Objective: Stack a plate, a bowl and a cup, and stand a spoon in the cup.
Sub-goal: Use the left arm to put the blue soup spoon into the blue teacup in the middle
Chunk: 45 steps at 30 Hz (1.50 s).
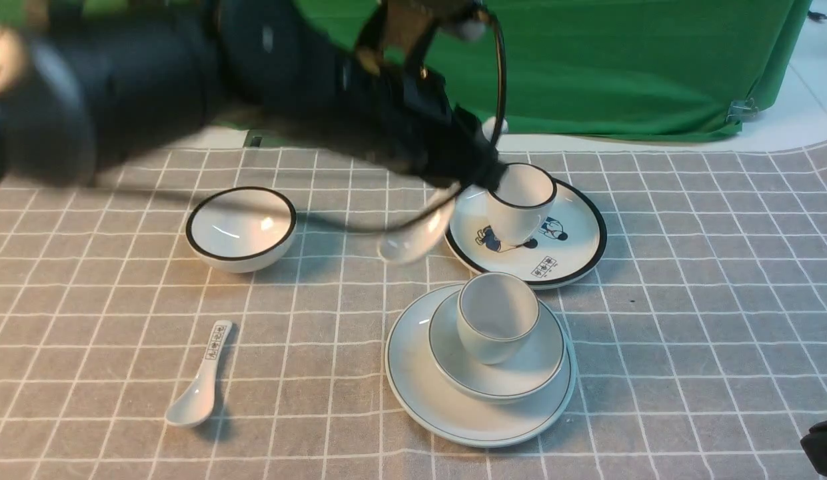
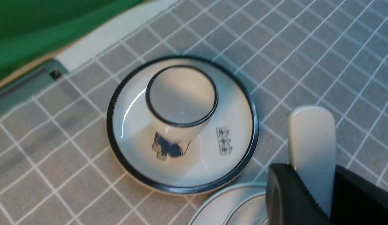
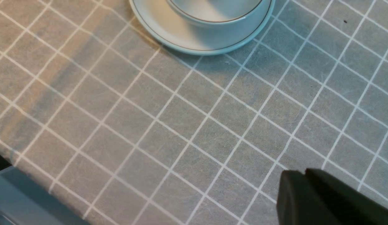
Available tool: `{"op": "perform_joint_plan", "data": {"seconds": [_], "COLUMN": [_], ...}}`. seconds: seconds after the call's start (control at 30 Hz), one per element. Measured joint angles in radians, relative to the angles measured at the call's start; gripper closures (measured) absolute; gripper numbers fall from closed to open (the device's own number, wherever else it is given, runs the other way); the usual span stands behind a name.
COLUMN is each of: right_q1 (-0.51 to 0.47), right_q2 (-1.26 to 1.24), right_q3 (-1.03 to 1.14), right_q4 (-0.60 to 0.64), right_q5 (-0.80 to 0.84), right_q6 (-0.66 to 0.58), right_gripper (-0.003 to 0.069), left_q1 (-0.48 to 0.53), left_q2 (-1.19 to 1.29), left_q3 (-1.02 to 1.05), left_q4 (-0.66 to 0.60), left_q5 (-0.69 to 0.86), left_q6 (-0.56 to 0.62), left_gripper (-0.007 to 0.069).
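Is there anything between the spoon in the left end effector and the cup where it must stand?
Nothing visible stands between them. The spoon hangs in the left end effector; the cup on the bowl has an open, empty mouth.

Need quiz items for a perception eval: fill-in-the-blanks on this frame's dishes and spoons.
The left gripper holds the plain spoon by its ___.
The cup stands in the bowl on the plate, and the cup holds ___.
The black-rimmed cup stands on the cartoon plate, whose figures are ___.
The printed spoon lies on the tablecloth, on the robot's ___ side.
Missing: handle; nothing; blue; left.
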Motion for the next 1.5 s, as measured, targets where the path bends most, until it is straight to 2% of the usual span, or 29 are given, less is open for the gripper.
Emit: {"op": "perform_joint_plan", "data": {"seconds": [0.1, 0.2, 0.37, 0.4, 0.43, 0.7, 0.8, 1.0, 1.1, 1.27, 1.5], "right_q1": [0.000, 0.000, 0.000, 0.000, 0.000, 0.000, 0.000, 0.000, 0.000, 0.000, 0.000], "right_q2": [0.000, 0.000, 0.000, 0.000, 0.000, 0.000, 0.000, 0.000, 0.000, 0.000, 0.000], "right_q3": [0.000, 0.000, 0.000, 0.000, 0.000, 0.000, 0.000, 0.000, 0.000, 0.000, 0.000], "right_q4": [0.000, 0.000, -0.001, -0.001, -0.001, -0.001, -0.001, -0.001, 0.002, 0.002, 0.003], "right_q5": [-0.002, -0.005, -0.035, -0.039, -0.040, -0.049, -0.045, -0.042, -0.043, -0.052, -0.053], "right_q6": [0.000, 0.001, 0.003, 0.004, 0.008, 0.028, 0.041, 0.054, 0.064, 0.072, 0.075], "right_gripper": [0.0589, 0.0589, 0.0589, 0.0589, 0.0589, 0.0589, 0.0589, 0.0589, 0.0589, 0.0589, 0.0589], "left_q1": [-0.070, -0.111, -0.196, -0.208, -0.212, -0.201, -0.201, -0.178, -0.110, -0.033, -0.020], "left_q2": [-0.072, -0.090, -0.094, -0.101, -0.106, -0.123, -0.123, -0.112, -0.053, 0.071, 0.212], "left_q3": [0.202, 0.283, 0.322, 0.321, 0.321, 0.320, 0.347, 0.464, 0.489, 0.489, 0.486], "left_q4": [-0.082, -0.061, 0.266, 0.380, 0.425, 0.616, 0.679, 0.716, 0.770, 0.877, 0.952], "left_q5": [-0.365, -0.508, -0.587, -0.603, -0.620, -0.809, -0.887, -1.099, -1.242, -1.425, -1.455], "left_q6": [0.057, 0.043, -0.185, -0.264, -0.312, -0.701, -0.758, -0.773, -0.866, -0.930, -0.938], "left_gripper": [0.0512, 0.0512, 0.0512, 0.0512, 0.0512, 0.0512, 0.0512, 0.0512, 0.0512, 0.0512, 0.0512]}}
